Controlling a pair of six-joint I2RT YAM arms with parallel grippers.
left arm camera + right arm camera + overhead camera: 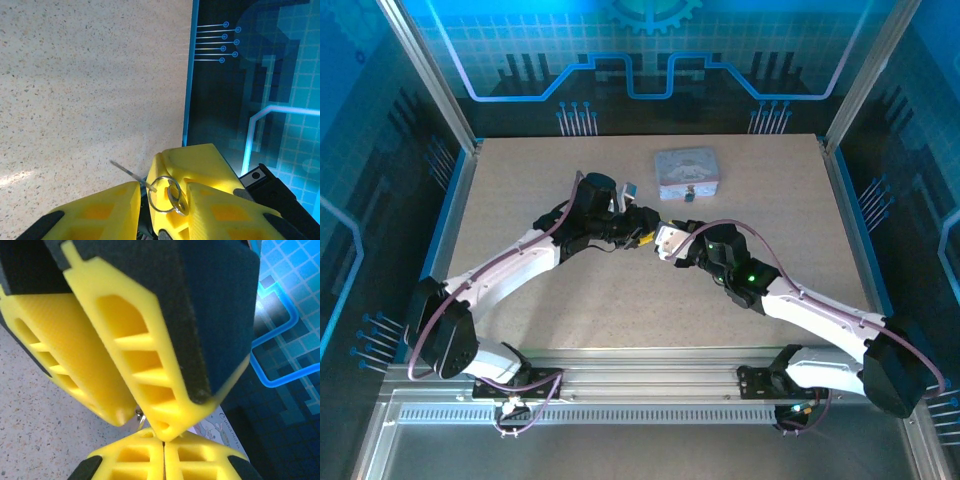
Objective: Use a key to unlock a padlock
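Though tiny, key (135, 176) within end effector (162, 194)

I am losing the head of the thin grey metal key (129, 173) among the yellow plastic fingers (105, 210). Fingers are also covering most of the pale lavender tin (218, 423).

Tin (687, 174) by the table's (520, 180) far edge; left arm (510, 265) and right arm (820, 305) span mid-table; far-left corner open.
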